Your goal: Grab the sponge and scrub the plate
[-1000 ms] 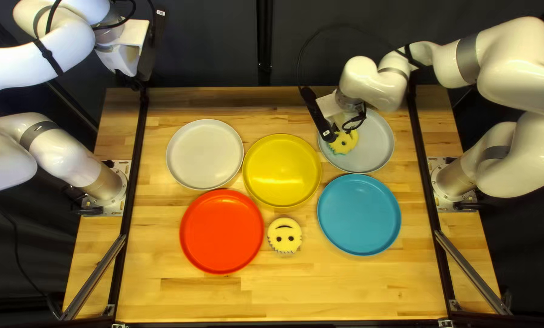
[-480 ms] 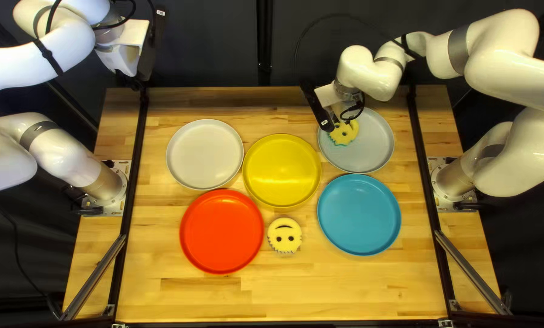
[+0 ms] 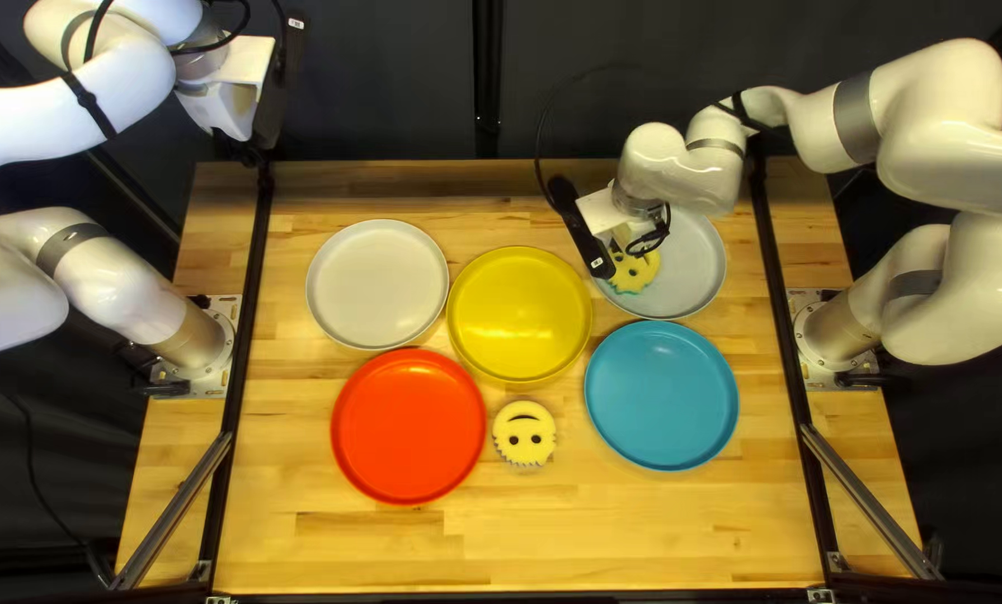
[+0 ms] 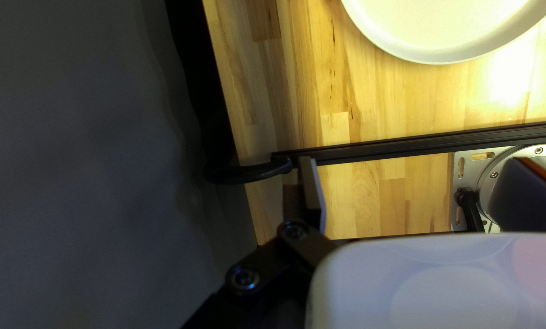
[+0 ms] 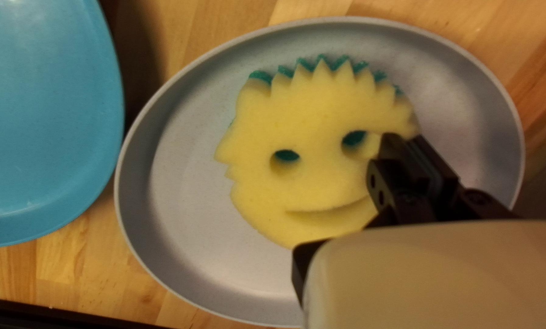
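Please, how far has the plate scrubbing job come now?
The pick-up looks done: my right gripper is shut on the edge of the sponge. Scrubbing seems in hand, as the sponge lies within the grey plate. Probably left: finishing the rubbing, then releasing. I cannot tell how much is scrubbed.

You can read no text, number or brand here. A small pale label sits on the black housing of your left arm, another label on your right arm's black housing, both too small to read.
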Controlling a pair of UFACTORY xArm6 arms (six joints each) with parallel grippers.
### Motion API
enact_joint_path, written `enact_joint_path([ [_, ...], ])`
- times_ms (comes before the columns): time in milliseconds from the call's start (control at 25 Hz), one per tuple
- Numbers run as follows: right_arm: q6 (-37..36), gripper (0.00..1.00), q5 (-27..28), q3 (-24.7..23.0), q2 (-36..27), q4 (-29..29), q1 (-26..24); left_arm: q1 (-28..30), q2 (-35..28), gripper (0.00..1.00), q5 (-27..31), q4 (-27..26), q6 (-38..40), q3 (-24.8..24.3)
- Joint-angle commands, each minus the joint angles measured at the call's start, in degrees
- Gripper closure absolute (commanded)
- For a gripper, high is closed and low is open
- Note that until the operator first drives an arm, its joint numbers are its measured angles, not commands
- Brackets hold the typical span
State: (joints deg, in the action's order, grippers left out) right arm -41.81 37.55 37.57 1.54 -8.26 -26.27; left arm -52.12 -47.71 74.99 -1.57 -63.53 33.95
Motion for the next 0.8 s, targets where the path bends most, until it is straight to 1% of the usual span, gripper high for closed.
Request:
enact_joint_path([
  [40, -2.7, 1.00, 0.5, 2.2, 1.6, -0.2, -3.7, 0.0, 0.0, 0.00, 0.0, 0.0, 0.0, 0.0],
  [120, -3.2, 1.00, 1.3, 3.2, 2.3, -0.4, -5.2, 0.0, 0.0, 0.00, 0.0, 0.0, 0.0, 0.0],
  [240, -2.3, 1.00, 1.8, 3.0, 1.7, -0.7, -5.4, 0.0, 0.0, 0.00, 0.0, 0.0, 0.0, 0.0],
  [360, 0.7, 1.00, 1.2, 0.9, -0.3, -1.5, -3.5, 0.0, 0.0, 0.00, 0.0, 0.0, 0.0, 0.0],
  [520, 6.0, 1.00, -0.3, -3.1, -3.6, -2.8, 0.8, 0.0, 0.0, 0.00, 0.0, 0.0, 0.0, 0.0],
  [680, 9.5, 1.00, -1.9, -5.2, -4.5, -3.3, 4.2, 0.0, 0.0, 0.00, 0.0, 0.0, 0.0, 0.0],
  [760, 9.1, 1.00, -3.3, -5.8, -4.2, -3.1, 4.4, 0.0, 0.0, 0.00, 0.0, 0.0, 0.0, 0.0],
  [800, 7.8, 1.00, -4.4, -6.2, -3.9, -2.6, 3.7, 0.0, 0.0, 0.00, 0.0, 0.0, 0.0, 0.0],
])
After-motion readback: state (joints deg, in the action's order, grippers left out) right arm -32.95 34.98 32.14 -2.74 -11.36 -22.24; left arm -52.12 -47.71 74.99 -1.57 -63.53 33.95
